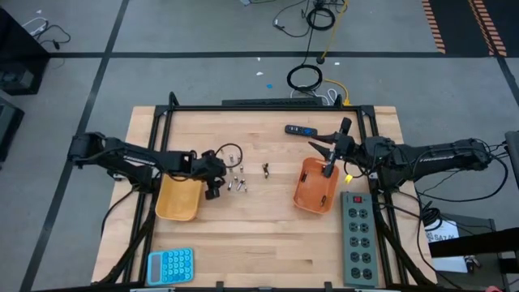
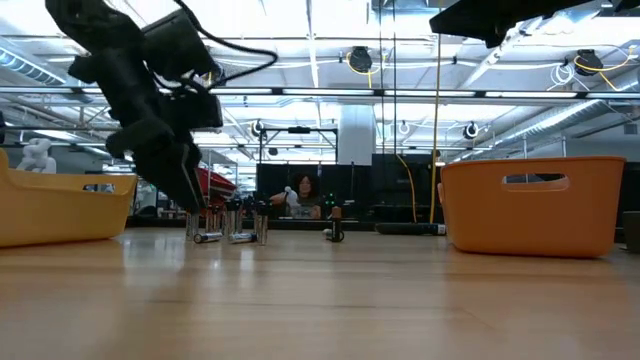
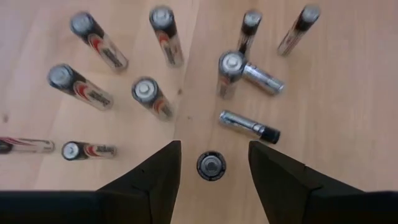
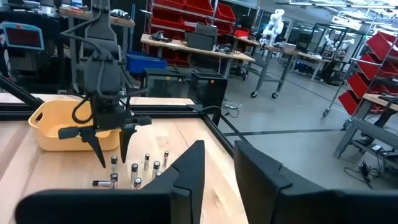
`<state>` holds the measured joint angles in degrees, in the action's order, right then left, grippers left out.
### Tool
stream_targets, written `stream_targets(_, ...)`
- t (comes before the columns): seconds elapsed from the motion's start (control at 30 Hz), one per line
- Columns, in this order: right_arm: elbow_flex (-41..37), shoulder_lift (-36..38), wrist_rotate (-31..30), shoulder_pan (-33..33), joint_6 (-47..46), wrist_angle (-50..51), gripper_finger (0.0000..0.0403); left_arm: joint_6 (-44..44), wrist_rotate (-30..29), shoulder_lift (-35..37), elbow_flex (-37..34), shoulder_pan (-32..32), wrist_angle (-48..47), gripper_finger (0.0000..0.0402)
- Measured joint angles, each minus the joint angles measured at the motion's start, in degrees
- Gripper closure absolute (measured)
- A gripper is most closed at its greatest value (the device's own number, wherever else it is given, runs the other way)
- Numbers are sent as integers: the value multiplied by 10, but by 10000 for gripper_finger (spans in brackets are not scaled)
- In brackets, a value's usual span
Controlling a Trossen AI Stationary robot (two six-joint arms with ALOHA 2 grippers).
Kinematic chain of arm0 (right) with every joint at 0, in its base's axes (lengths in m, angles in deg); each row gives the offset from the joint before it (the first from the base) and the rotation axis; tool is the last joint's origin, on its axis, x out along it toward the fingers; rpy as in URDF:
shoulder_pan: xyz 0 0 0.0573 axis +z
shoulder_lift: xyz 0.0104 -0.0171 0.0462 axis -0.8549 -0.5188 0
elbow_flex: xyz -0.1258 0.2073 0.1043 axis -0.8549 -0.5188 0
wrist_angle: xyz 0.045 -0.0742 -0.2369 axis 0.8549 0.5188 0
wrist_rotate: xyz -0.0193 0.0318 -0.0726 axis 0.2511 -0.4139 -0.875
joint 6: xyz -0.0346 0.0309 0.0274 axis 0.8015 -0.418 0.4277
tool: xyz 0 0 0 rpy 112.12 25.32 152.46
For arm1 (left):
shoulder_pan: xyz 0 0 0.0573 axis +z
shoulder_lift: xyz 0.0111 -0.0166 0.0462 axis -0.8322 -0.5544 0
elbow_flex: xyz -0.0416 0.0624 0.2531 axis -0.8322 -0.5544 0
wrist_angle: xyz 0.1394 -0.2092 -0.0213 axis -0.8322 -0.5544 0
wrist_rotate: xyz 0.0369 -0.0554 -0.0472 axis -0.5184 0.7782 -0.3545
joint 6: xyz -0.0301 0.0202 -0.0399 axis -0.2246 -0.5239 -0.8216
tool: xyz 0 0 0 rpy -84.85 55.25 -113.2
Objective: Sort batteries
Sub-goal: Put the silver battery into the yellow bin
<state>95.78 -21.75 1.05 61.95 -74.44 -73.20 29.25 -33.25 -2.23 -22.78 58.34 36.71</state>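
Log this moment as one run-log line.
left gripper: open, straddling an upright battery | right gripper: open, over orange tray | yellow tray: beside left arm

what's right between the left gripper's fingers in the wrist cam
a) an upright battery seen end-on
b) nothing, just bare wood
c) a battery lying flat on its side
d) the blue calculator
a: in the left wrist view the left gripper is open, with its dark fingers on either side of a standing battery, whose round top faces the camera. The fingers do not appear to touch it yet.
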Motion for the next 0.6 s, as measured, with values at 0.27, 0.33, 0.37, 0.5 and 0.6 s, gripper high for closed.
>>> stream_targets(0.27,0,0,0,0,2,2,325,0,-9,-36,0,0,8,221)
stream_targets(0.33,0,0,0,0,2,3,325,1,-13,-43,0,0,10,253)
stream_targets(0.37,0,0,0,0,2,3,325,2,-13,-46,0,0,12,276)
stream_targets(0.5,0,0,0,0,2,3,325,2,-14,-54,0,0,19,351)
stream_targets(0.6,0,0,0,0,3,4,325,-2,-15,-53,2,-3,16,351)
